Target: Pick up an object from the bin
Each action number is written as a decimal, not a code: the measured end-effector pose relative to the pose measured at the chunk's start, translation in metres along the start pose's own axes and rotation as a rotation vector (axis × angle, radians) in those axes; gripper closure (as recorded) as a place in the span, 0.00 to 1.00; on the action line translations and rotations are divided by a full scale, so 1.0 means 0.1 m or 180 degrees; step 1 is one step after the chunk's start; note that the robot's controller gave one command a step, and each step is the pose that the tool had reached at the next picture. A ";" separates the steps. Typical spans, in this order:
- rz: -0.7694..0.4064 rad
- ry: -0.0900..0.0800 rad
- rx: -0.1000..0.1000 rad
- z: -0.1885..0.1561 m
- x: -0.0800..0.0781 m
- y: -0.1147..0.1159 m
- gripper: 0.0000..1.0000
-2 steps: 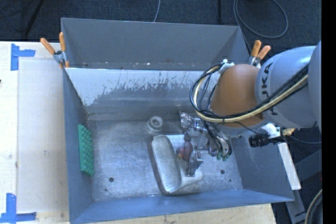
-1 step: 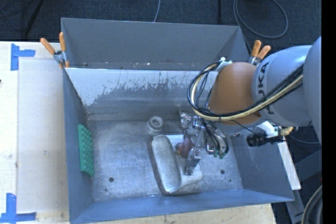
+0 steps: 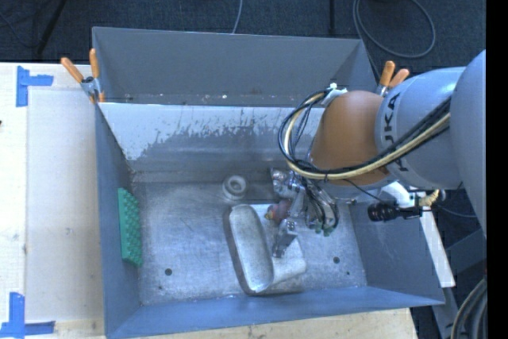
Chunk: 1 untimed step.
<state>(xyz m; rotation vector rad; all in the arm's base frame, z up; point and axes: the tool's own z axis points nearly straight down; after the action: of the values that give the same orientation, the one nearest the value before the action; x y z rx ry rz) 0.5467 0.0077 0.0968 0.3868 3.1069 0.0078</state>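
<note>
Your gripper point(image 3: 282, 238) hangs low over the right half of a pale grey oblong slab point(image 3: 252, 254), which lies near the front wall of the bin point(image 3: 198, 87), right of middle. You cannot tell how far it is open or whether it grips anything. Bare floor stretches left to a green ridged block point(image 3: 129, 225) against the left wall. Count one slab, one green block, one small reddish-brown object at the gripper and one small grey ring point(image 3: 234, 186) near the back wall.

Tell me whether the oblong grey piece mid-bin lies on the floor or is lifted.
On the floor: the oblong grey piece lies flat on the bin bottom, with the gripper at its right side.
</note>
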 end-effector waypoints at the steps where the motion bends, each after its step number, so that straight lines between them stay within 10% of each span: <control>1: 0.0309 0.0039 0.0016 0.03 -0.09 0.05 0.00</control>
<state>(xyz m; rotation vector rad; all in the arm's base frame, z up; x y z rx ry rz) 0.5572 0.0106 0.0936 0.5392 3.0972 0.0033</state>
